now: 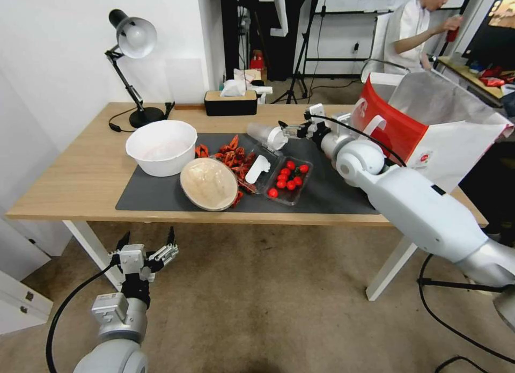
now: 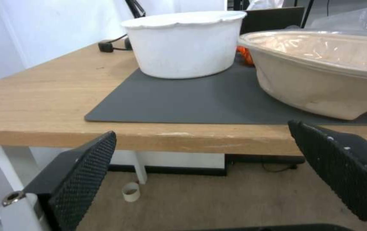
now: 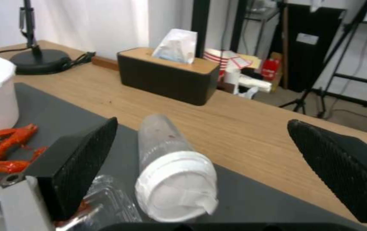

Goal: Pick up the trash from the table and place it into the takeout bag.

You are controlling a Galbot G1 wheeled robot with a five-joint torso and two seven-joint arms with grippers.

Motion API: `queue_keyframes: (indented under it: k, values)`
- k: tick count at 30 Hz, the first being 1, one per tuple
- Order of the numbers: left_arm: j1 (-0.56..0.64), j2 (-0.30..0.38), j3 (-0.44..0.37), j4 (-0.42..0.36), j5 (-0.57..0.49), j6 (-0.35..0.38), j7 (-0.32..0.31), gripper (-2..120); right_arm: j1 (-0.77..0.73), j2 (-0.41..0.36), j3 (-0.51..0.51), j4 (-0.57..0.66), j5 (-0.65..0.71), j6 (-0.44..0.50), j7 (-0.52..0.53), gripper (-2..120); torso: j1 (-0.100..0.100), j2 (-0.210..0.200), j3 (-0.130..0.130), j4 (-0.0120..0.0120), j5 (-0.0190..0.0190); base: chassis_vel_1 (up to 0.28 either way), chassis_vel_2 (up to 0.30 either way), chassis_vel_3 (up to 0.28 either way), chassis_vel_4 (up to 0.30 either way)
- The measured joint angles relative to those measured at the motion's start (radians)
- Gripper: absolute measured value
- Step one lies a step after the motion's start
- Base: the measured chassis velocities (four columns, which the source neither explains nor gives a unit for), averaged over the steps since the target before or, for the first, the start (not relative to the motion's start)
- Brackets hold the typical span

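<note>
A clear plastic cup with a white lid (image 1: 266,135) lies on its side on the dark mat (image 1: 161,193), its lid (image 3: 175,184) facing my right wrist. My right gripper (image 1: 287,129) is open just beside the lid, and the cup (image 3: 162,144) lies between the spread fingers (image 3: 81,163), closer to one of them. A round tan bowl (image 1: 208,183) leans tilted near the table's front edge and appears large in the left wrist view (image 2: 320,73). The red-and-white takeout bag (image 1: 399,126) stands open at the table's right end. My left gripper (image 1: 149,236) hangs open below the table's front edge.
A big white bowl (image 1: 161,146) stands left of the tan bowl. Red crayfish shells (image 1: 233,155) and a clear tray of cherry tomatoes (image 1: 289,178) lie mid-mat. A desk lamp (image 1: 134,40) and a tissue box (image 1: 230,102) stand at the back edge.
</note>
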Motion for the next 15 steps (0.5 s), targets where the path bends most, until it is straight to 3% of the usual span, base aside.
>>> queue_keyframes:
  k: [12, 15]
  values:
    - [0.003, 0.0, -0.006, -0.002, -0.001, -0.001, -0.001, 100, 0.101, 0.092, -0.052, -0.152, -0.008, -0.004, -0.075, 100, 0.0, 0.0, 0.0, -0.0001, 0.0, 0.0, 0.0, 0.0, 0.0]
    - [0.003, 0.001, -0.008, -0.002, -0.003, -0.001, -0.001, 100, 0.132, 0.148, -0.062, -0.255, -0.032, -0.01, -0.101, 100, 0.0, 0.0, 0.0, 0.0001, -0.0001, 0.0, 0.0, 0.0, 0.0]
